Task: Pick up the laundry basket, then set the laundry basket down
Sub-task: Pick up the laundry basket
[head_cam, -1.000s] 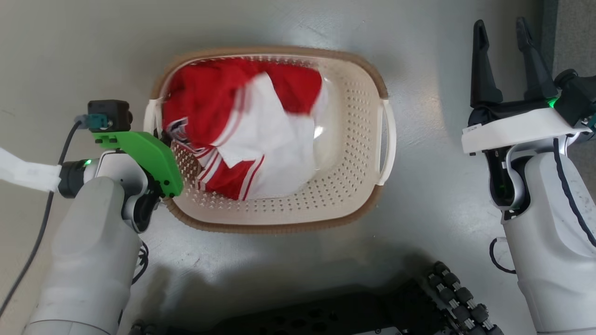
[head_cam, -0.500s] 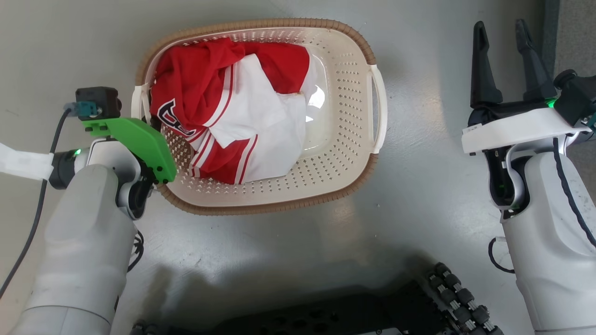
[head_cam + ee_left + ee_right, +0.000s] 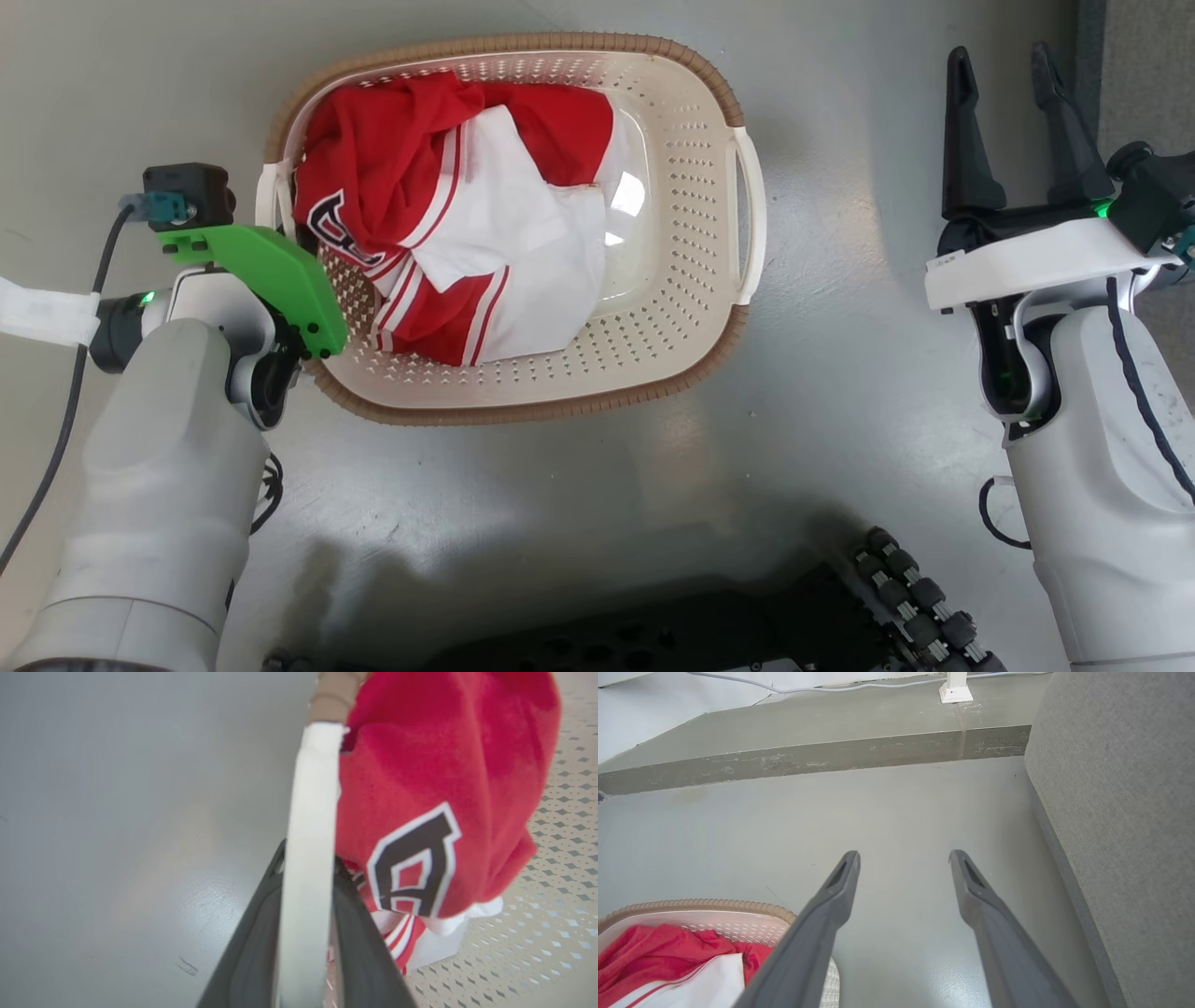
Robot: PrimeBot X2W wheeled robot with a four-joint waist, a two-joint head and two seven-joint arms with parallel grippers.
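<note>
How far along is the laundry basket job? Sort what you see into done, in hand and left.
Done: the left tool is shut on the left handle of the laundry basket. In hand: the basket, with a red and white garment inside, is held on that one side; whether its base touches the floor cannot be told. Left: a settled set-down and release. The right tool stands open, apart from the basket.

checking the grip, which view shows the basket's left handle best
Left wrist view: the white handle runs between the left gripper's fingers, close up. Head view shows its far end beside the green camera mount. Right wrist view catches the laundry basket's rim.
</note>
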